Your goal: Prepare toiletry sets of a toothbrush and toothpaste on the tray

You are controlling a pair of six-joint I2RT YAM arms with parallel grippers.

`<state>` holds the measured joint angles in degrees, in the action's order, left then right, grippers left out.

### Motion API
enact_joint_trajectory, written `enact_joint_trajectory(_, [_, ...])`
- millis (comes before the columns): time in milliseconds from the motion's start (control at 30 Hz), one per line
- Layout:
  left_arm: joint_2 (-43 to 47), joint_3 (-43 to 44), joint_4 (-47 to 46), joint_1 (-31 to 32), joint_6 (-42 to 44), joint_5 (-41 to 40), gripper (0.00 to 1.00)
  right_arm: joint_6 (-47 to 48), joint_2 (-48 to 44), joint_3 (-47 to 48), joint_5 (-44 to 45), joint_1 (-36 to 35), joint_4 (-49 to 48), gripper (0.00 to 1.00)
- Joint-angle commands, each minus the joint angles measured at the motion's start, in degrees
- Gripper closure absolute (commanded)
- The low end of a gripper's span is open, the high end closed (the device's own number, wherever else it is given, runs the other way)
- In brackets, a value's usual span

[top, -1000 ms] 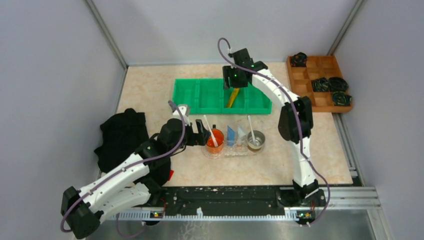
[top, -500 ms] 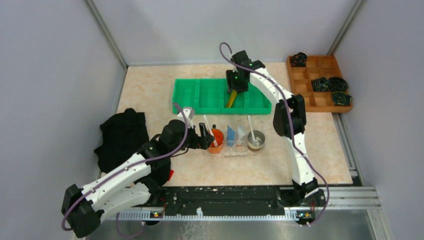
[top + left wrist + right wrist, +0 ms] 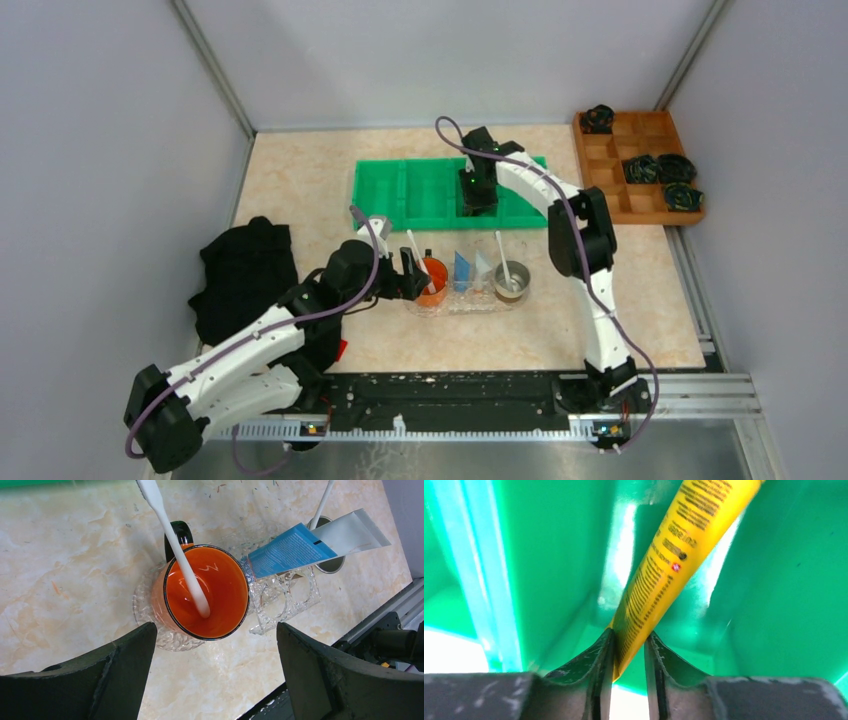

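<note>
My right gripper (image 3: 477,195) reaches down into the green bin (image 3: 400,190). In the right wrist view its fingers (image 3: 629,642) are shut on the lower end of the yellow toothpaste (image 3: 674,555), which leans up and away inside the bin (image 3: 774,580). On the clear tray (image 3: 465,300) an orange cup (image 3: 431,280) holds a white toothbrush (image 3: 415,248). Beside it stand a blue toothpaste (image 3: 461,268) and a white toothpaste (image 3: 483,265). A grey cup (image 3: 512,285) holds the other toothbrush (image 3: 501,255). My left gripper (image 3: 214,645) hangs open just left of the orange cup (image 3: 220,580), with nothing between its fingers.
A black cloth (image 3: 245,275) lies at the left, beside my left arm. A brown wooden box (image 3: 640,165) with black items sits at the far right. Grey walls close in three sides, and a metal rail (image 3: 480,400) runs along the near edge.
My right gripper has dropped into the green bin and closed on the yellow toothpaste, now hidden under it from above. My left gripper has edged slightly toward the orange cup, still open.
</note>
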<state>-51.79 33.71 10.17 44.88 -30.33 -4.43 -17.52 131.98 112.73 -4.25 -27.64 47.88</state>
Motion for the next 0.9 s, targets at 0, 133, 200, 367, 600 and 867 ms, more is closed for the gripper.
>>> enact_joint_trajectory(0, [0.6,-0.7,-1.1,0.1,0.2,0.1,0.05,0.0,-5.5,-0.8,0.5,-0.3,-2.9,0.83])
enact_joint_trajectory(133, [0.5,-1.1,-1.2,0.1,0.1,-0.1,0.05,-0.6,-6.5,0.2,0.5,-0.4,-4.4,0.92])
enact_joint_trajectory(200, [0.4,-1.1,-1.2,0.0,0.1,-0.4,0.05,-0.8,-6.8,1.9,0.8,-0.4,-4.6,0.94])
enact_joint_trajectory(367, [-0.2,-1.2,-1.1,0.0,0.1,-0.6,0.05,1.1,-7.8,9.5,2.4,-0.4,-2.2,0.94])
enact_joint_trajectory(600, [-1.0,-1.0,-1.0,0.0,0.0,-1.3,0.05,4.2,-10.6,17.9,1.4,-0.3,2.2,0.95])
enact_joint_trajectory(867, [-2.2,0.3,0.0,0.1,0.0,-1.9,0.05,6.0,-23.0,13.1,-3.7,-0.3,4.8,0.96])
